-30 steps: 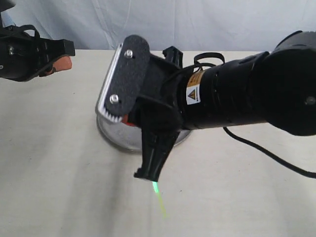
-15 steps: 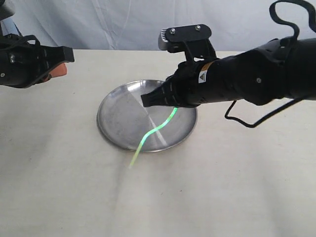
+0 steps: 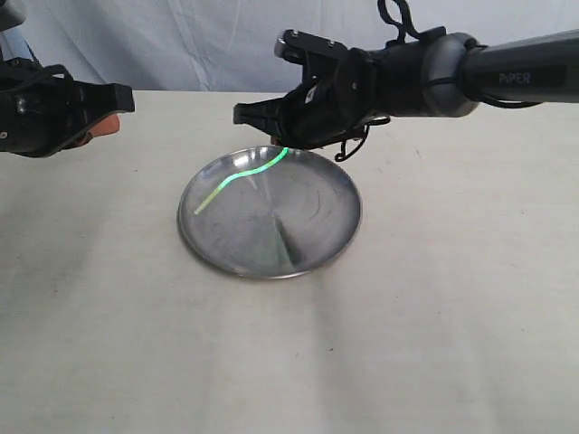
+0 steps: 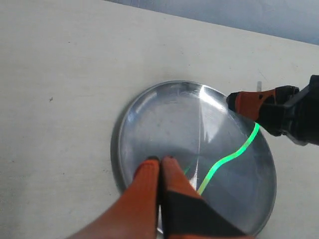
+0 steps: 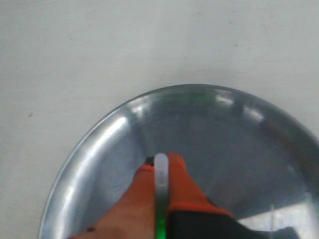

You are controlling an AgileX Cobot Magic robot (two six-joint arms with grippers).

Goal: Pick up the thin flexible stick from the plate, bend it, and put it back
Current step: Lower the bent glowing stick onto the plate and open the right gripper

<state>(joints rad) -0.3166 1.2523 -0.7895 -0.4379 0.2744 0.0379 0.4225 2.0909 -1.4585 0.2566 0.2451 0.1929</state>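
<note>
Soft even light, faint shadows on the tabletop point(image 3: 136, 344), glare streaks across the plate point(image 3: 308, 240), blurred right wrist view.

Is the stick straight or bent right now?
Bent: the thin flexible stick glows green in an S-shaped wave over the plate, with one end clamped in the right gripper.

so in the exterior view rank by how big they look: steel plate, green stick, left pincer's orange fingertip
1. round shiny stainless-steel plate
2. thin yellow-green plastic stick, shorter than the plate is wide
3. left pincer's orange fingertip, partly hidden, so only its visible part counts
</note>
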